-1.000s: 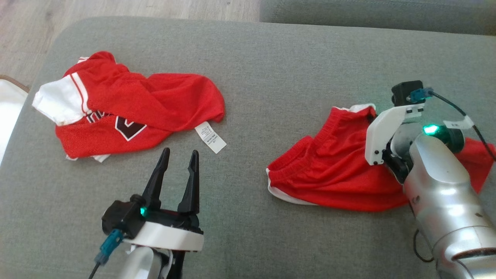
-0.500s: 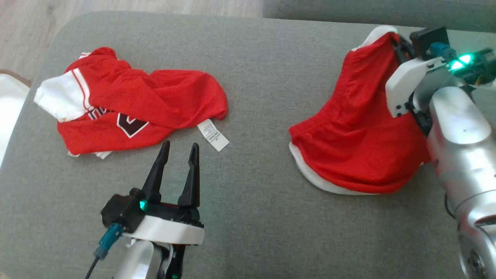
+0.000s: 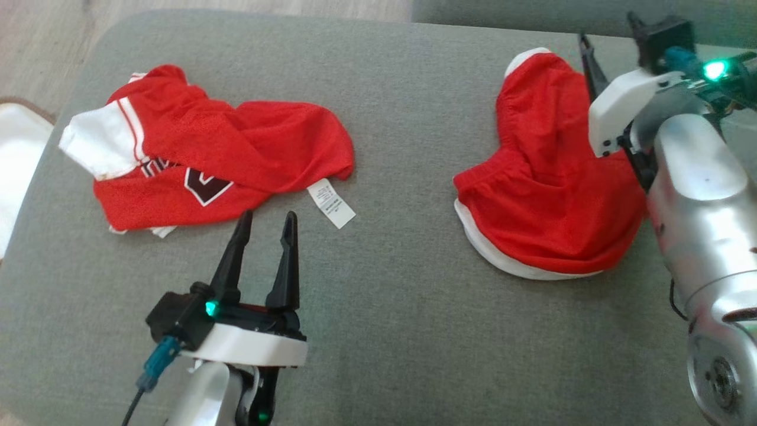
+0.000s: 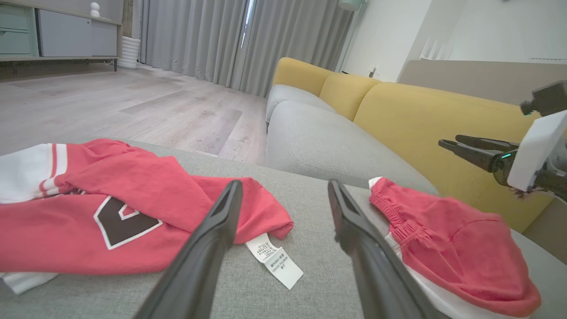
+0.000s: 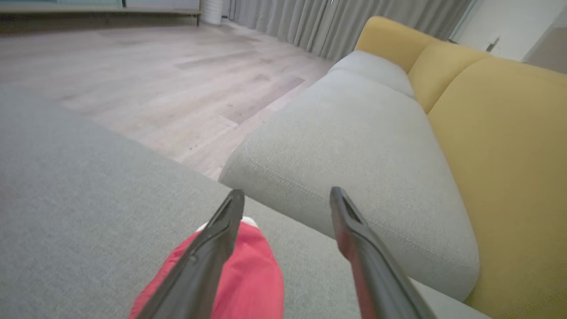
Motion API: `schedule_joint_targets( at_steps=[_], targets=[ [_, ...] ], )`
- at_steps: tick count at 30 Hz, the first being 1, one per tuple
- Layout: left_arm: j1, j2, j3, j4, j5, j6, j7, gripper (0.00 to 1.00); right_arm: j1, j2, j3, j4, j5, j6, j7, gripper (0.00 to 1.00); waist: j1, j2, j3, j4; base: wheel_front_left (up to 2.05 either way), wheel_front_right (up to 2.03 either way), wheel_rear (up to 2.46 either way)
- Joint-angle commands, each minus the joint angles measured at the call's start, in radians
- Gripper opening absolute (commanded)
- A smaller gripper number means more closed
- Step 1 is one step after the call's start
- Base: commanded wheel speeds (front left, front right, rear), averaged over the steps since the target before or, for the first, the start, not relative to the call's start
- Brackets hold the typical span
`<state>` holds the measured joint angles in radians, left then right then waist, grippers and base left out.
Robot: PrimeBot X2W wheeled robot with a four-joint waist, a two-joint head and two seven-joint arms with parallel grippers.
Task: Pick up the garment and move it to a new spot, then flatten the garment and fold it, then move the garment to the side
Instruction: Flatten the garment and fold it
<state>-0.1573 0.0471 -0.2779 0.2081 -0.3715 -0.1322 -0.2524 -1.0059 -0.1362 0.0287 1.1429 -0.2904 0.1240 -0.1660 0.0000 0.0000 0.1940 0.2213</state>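
Observation:
The garment, a pair of red shorts (image 3: 544,195) with a white hem, lies bunched at the right of the grey cushion (image 3: 402,307). It is also seen in the left wrist view (image 4: 452,248) and the right wrist view (image 5: 252,274). My right gripper (image 3: 606,28) hovers open just past the shorts' far end, nothing between its fingers (image 5: 287,191). The left wrist view catches it from the side (image 4: 449,141). My left gripper (image 3: 267,216) stands open and empty near the front, short of a red jersey (image 3: 207,154), its fingers apart (image 4: 284,184).
The jersey (image 4: 110,212) has white sleeves, a dark number and a white care label (image 3: 331,203). Beyond the cushion are wooden floor (image 5: 133,66) and a grey and yellow sofa (image 5: 487,155). A white object (image 3: 18,160) sits off the cushion's left edge.
My right gripper carried the shorts' edge up and toward the far side, then opened and let go. The shorts now lie heaped there. The left arm stayed put; the camera shifted slightly.

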Motion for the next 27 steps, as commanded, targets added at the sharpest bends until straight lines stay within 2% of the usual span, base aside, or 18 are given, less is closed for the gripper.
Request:
schedule_joint_targets(
  at_steps=[1,8,14,21,27],
  targets=[
    [-0.028,0.003,0.04,-0.037,-0.007,0.002,-0.009,1.0,-0.041,0.014,0.007,-0.028,0.008,0.007,-0.016,1.0,0.0,0.0,-0.005,-0.008,0.0,0.0,0.0],
    [-0.015,0.003,0.064,-0.053,-0.005,0.003,-0.009,1.0,0.054,0.056,-0.058,-0.104,0.106,0.007,-0.09,1.0,0.0,0.0,-0.048,-0.072,0.0,0.0,0.0],
    [0.012,0.003,0.075,-0.061,0.003,0.005,-0.009,1.0,0.272,0.084,-0.083,-0.327,0.245,0.007,-0.095,1.0,0.0,0.0,-0.097,-0.127,0.0,0.0,0.0],
    [0.036,0.003,0.09,-0.067,0.008,0.006,-0.009,1.0,0.597,0.086,-0.001,-0.558,0.478,0.007,-0.096,1.0,0.0,0.0,-0.124,-0.183,0.0,0.0,0.0],
    [0.04,0.003,0.091,-0.066,0.015,0.005,-0.009,1.0,0.766,0.086,0.049,-0.635,0.553,0.007,-0.096,1.0,0.0,0.0,-0.126,-0.21,0.0,0.0,0.0]
  ],
)
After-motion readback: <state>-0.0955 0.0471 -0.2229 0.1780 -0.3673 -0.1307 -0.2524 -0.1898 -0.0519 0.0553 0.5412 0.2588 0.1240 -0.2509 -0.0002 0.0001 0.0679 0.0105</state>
